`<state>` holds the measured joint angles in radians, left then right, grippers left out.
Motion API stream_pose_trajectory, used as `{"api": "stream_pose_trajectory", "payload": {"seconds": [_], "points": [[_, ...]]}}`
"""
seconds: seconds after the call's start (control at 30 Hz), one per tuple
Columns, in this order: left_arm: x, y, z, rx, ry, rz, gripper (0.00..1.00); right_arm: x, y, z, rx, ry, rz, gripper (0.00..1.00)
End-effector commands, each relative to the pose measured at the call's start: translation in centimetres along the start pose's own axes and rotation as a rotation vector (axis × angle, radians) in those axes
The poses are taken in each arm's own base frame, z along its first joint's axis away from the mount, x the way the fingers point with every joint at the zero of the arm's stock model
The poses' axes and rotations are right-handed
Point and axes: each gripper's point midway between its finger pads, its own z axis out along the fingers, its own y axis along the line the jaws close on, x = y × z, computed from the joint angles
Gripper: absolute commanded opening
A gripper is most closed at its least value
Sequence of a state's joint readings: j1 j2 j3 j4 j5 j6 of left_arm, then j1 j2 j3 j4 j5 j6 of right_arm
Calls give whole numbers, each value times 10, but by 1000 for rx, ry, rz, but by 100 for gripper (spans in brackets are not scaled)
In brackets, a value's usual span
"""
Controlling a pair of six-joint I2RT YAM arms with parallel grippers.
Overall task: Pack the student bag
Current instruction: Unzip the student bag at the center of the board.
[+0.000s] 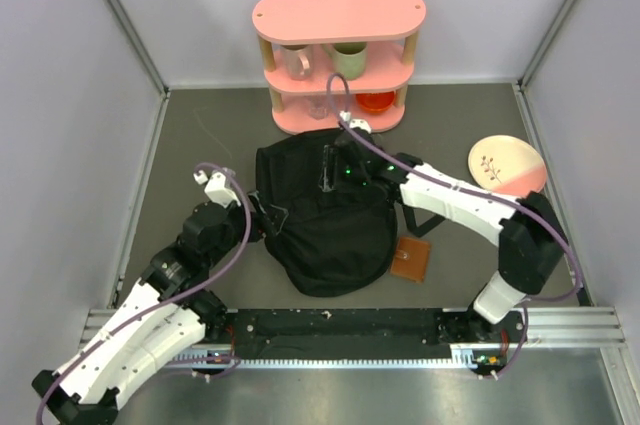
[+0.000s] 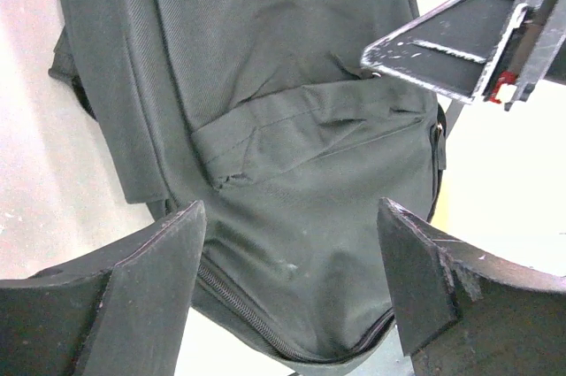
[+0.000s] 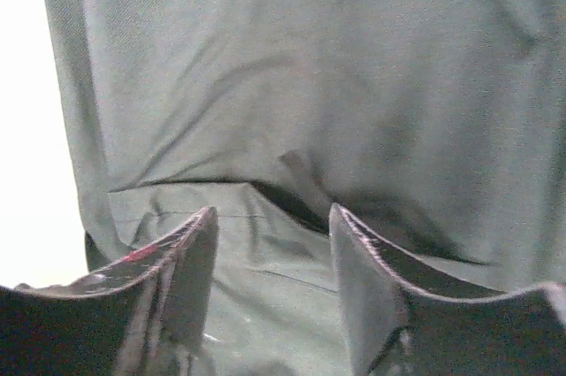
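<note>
The student bag (image 1: pixel 325 220), a large black fabric backpack, lies flat in the middle of the table. My left gripper (image 1: pixel 262 213) is open at the bag's left edge. In the left wrist view the bag (image 2: pixel 283 128) fills the middle of the frame, with its zipper between the spread fingers (image 2: pixel 168 252). My right gripper (image 1: pixel 335 170) is open and points down onto the bag's far part. In the right wrist view its gripper (image 3: pixel 274 234) hovers over the bag's fabric (image 3: pixel 309 84), by a pocket fold. One right finger shows in the left wrist view (image 2: pixel 460 40).
A small brown wallet (image 1: pixel 410 258) lies just right of the bag. A pink shelf (image 1: pixel 338 55) with mugs and an orange bowl stands behind the bag. A pink and cream plate (image 1: pixel 507 165) lies at the right. Grey walls enclose the table.
</note>
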<state>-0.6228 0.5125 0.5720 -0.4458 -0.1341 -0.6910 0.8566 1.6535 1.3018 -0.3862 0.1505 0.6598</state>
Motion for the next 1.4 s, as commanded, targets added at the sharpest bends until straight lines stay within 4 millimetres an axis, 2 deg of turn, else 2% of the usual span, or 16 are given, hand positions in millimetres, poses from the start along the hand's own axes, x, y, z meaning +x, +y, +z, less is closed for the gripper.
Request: {"api": "stream_pose_trajectory", "payload": {"seconds": [0.0,0.1,0.13,0.17,0.2,0.23,0.3,0.33,0.4,0.43,0.47,0.53,0.57,0.73,1.13,1.37], "points": [[-23,-23,7,49,-27,39,83,-55,-17,-45,-25,-163,79,60],[-33,-40,18,89,-29,53,84,-64,-44,-55,1,-187,116,71],[-29,-40,28,75,-3,55,84,-69,-50,-62,-6,-201,130,71],[-36,-48,31,88,-8,52,84,-71,-56,-65,0,-208,141,72],[-38,-51,36,83,0,44,84,-70,-73,-63,29,-206,161,72],[-30,-49,49,56,44,44,84,-71,-80,-66,36,-211,170,72],[-37,-60,59,60,60,28,84,-69,-99,-63,59,-198,202,72],[-29,-60,73,41,105,-1,83,-65,-100,-61,48,-179,214,72],[-35,-74,84,68,110,-23,82,-61,-107,-57,49,-157,230,71],[-26,-72,97,47,147,-47,81,-59,-107,-56,41,-146,235,71],[-32,-78,102,51,142,-60,80,-58,-109,-52,45,-138,240,70],[-19,-82,116,50,205,-86,78,-53,-104,-48,13,-112,245,70],[-22,-88,120,59,210,-95,77,-50,-103,-44,7,-98,255,69],[1,-86,145,-3,319,-188,73,-40,-99,-39,-31,-67,271,68],[27,-69,171,-109,362,-302,69,-27,-100,-43,-49,-54,265,68],[25,-68,188,-117,330,-328,67,-22,-100,-45,-58,-51,270,67]]}}
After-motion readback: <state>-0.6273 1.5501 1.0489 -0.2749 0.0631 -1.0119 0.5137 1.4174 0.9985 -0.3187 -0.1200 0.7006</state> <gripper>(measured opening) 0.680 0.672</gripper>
